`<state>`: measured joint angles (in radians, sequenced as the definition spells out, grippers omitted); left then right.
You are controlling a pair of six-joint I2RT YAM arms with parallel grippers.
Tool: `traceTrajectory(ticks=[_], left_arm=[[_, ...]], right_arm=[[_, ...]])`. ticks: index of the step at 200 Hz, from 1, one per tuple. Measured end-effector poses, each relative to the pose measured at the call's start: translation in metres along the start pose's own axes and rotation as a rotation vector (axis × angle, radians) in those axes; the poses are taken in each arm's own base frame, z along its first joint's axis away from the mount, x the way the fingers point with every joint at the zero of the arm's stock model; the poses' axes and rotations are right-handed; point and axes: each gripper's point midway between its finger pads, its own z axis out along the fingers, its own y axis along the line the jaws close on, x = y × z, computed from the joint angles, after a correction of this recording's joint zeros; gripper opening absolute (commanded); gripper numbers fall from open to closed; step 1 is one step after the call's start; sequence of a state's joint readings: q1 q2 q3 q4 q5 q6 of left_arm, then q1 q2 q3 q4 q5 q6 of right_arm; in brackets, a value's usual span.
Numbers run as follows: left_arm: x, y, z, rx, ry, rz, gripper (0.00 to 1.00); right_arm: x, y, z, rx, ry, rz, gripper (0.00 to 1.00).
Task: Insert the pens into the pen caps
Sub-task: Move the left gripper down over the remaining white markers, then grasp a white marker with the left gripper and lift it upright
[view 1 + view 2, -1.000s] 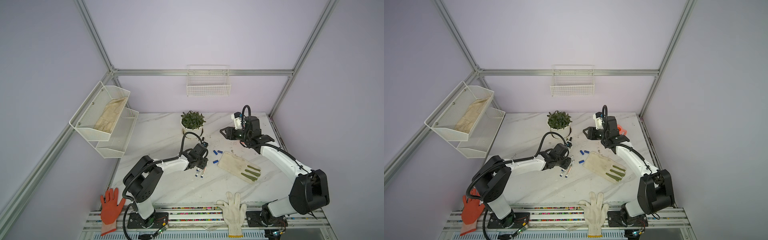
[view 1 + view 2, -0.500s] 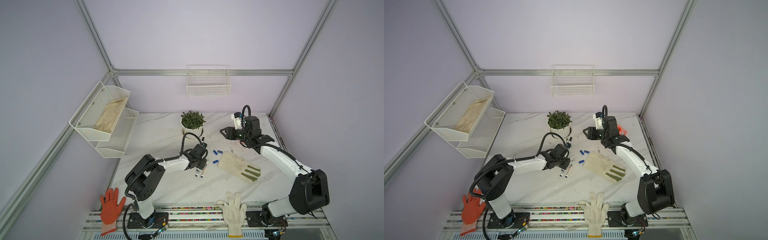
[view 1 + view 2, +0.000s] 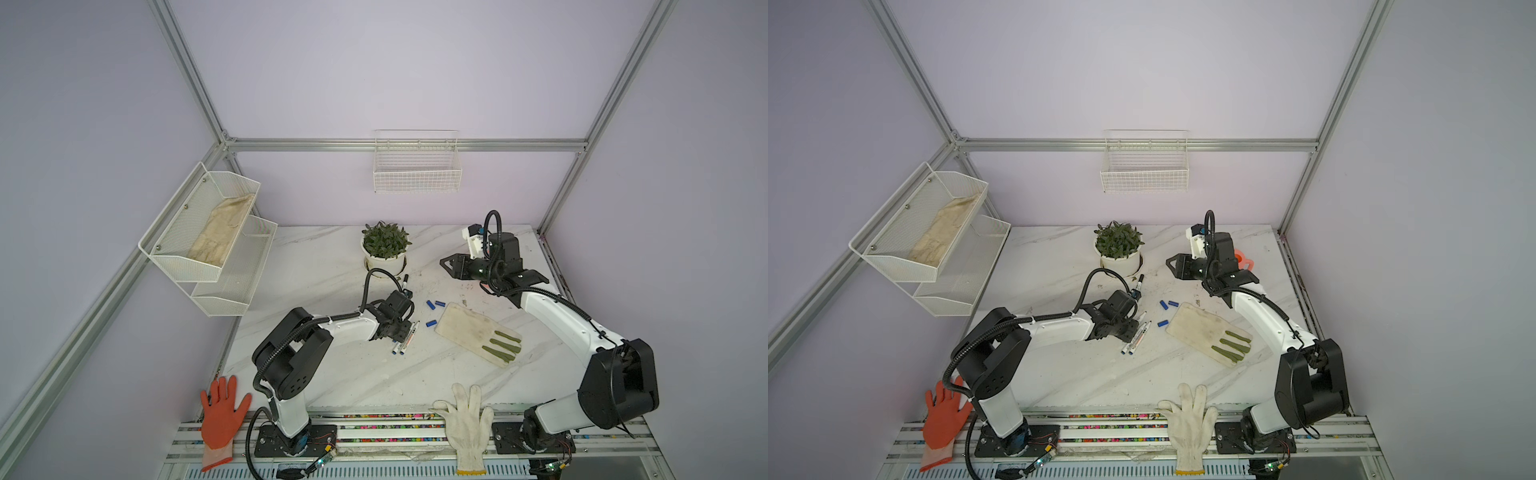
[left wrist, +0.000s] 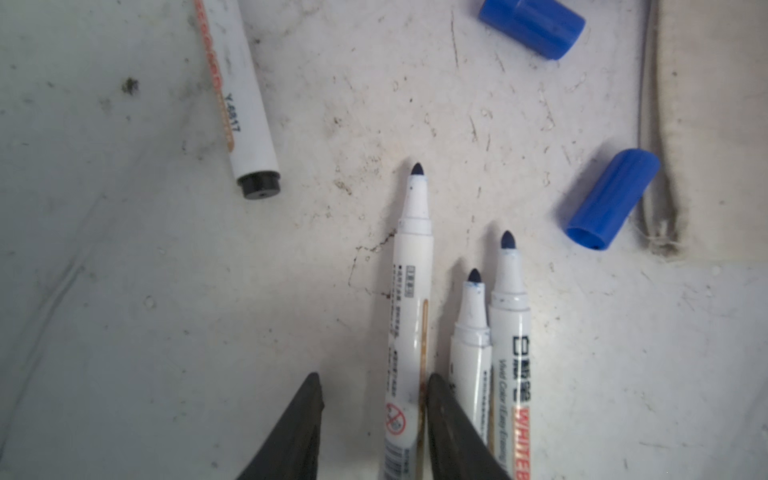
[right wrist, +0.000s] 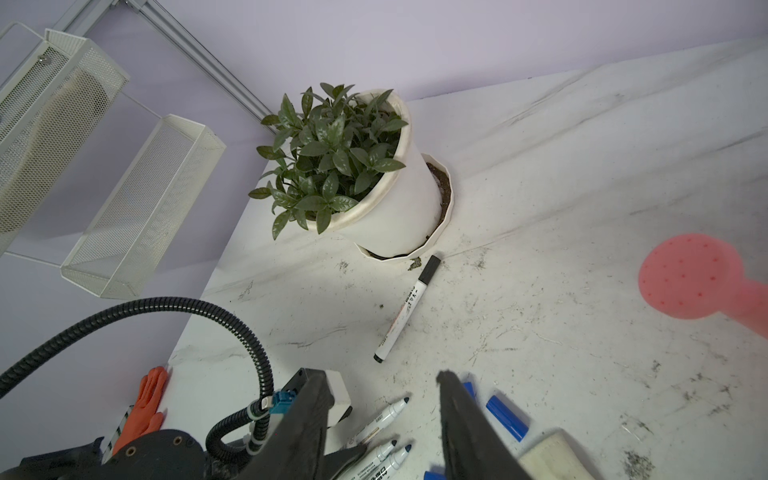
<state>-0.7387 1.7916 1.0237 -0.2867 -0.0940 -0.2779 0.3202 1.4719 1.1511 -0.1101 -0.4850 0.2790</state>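
Your left pincer (image 4: 372,380) sits low on the worktop (image 4: 124,291), its jaws narrowly apart around one uncapped pen (image 4: 409,316). One jaw touches the barrel and the other stands clear of it, so nothing is gripped. Two more uncapped pens (image 4: 510,340) lie just beside that one, tips pointing the same way. The blue caps (image 4: 611,199) lie loose beyond the tips, by the edge of a glove (image 3: 469,332). A fourth pen (image 5: 405,311), its black cap (image 5: 431,266) on, lies near the plant pot (image 5: 399,208). Your right pincer (image 5: 382,376) hangs above the worktop, jaws partly open, holding nothing.
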Motion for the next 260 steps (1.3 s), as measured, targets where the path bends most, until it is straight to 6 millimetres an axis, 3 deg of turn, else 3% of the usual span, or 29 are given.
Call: traceTrajectory(ticks=[50,91,132,153,183,197,260], left_arm=[[0.0,0.002,0.001,-0.001,0.003,-0.007,0.21],[-0.001,0.001,0.001,0.001,-0.001,0.0,0.0],[-0.009,0.001,-0.003,0.037,-0.023,-0.028,0.0],[-0.038,0.0,-0.021,0.103,-0.128,-0.091,0.0],[-0.103,0.001,-0.071,0.19,-0.388,-0.164,0.0],[-0.123,-0.001,-0.088,0.218,-0.475,-0.175,0.0],[-0.148,-0.011,-0.105,0.285,-0.593,-0.171,0.0]], right_arm=[[0.0,0.0,0.0,0.001,0.0,0.001,0.45],[-0.001,-0.002,0.0,0.013,-0.005,0.002,0.45],[0.001,-0.004,0.0,0.024,0.001,0.006,0.45],[0.005,-0.006,0.0,0.029,0.016,0.004,0.45],[0.009,-0.002,0.0,0.003,0.038,0.0,0.45],[0.01,0.003,0.0,-0.02,0.044,0.0,0.45],[0.013,0.041,0.01,-0.171,0.054,-0.004,0.45]])
